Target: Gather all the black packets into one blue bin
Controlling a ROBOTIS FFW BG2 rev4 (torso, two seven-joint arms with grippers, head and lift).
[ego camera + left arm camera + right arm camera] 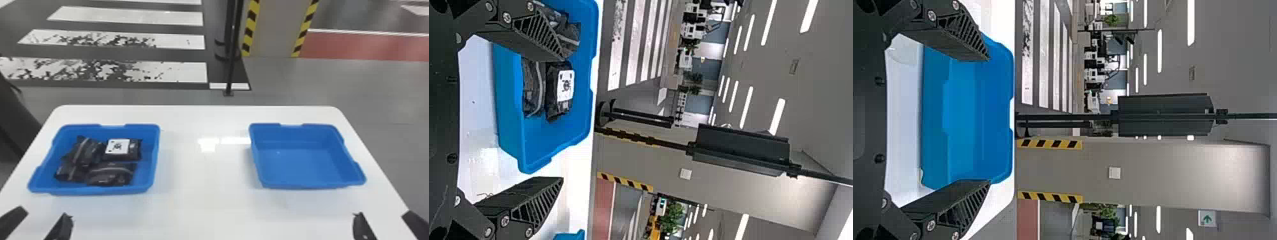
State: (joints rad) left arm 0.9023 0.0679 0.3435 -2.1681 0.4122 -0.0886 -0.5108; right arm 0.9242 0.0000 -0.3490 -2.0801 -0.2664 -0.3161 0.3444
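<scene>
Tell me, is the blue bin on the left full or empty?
Partly filled: the left blue bin holds several black packets, with bare blue floor showing beside them.

Left tool (44, 212), right tool (382, 213) — cut off by head view's bottom edge.

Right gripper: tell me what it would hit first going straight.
Likely nothing on the table: the right-hand blue bin lies ahead of the right gripper, but the gripper is level and high, so it would pass above.

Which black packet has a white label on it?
The back-right black packet in the left blue bin: it alone has a white label showing.
</scene>
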